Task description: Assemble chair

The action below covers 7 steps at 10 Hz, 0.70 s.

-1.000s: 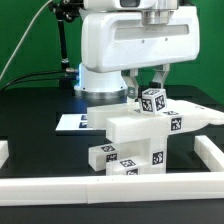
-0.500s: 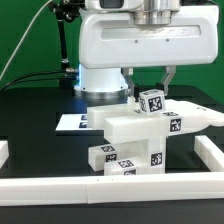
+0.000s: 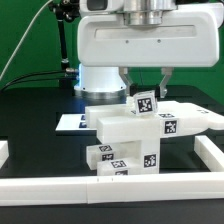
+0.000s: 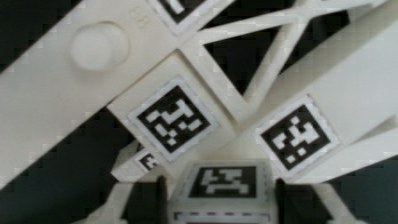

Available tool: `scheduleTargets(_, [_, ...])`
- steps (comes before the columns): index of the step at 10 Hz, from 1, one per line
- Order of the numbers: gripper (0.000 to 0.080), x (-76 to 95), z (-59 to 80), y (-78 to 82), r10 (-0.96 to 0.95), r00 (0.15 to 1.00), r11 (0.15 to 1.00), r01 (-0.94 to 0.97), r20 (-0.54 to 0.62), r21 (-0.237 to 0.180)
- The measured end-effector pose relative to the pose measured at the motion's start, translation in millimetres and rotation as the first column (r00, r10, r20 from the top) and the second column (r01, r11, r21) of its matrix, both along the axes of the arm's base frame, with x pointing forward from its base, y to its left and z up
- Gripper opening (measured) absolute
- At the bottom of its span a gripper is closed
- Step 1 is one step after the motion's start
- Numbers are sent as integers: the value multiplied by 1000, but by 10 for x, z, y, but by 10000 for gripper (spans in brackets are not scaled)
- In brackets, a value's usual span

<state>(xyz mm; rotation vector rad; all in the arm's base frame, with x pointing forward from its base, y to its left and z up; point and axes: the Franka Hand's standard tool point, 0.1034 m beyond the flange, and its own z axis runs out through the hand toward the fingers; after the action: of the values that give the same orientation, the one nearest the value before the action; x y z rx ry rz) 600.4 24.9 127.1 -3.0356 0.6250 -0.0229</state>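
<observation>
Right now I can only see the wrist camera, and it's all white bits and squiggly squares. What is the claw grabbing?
Observer: The gripper comes straight down from above, and it seems to clamp a small tagged cube that sits on the chair's flat slab.
Operator: Is the chair up in the air?
Observer: No. Under the slab are more tagged white parts, and they stand on the black table.
Operator: Is anything near it?
Observer: A low white wall runs along the table in front of the chair.
</observation>
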Motion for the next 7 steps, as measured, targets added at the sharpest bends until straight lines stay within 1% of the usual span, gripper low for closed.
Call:
scheduleTargets(2, [286,-1,-1,9,11,1000,1000,-11,0,0])
scheduleTargets(3, [504,-1,-1,8,41,999,999,-41,1,-1])
scheduleTargets(4, [603,-1,-1,0,89,996,996,-89,3,-2])
scheduleTargets(5, [603,0,0,-8,158,987,987,-158,5,-4])
scheduleTargets(6, [640,8,6,-30,275,961,962,-275,11,-8])
scheduleTargets(7, [647,22,15,-60,360,933,933,-360,17,-13])
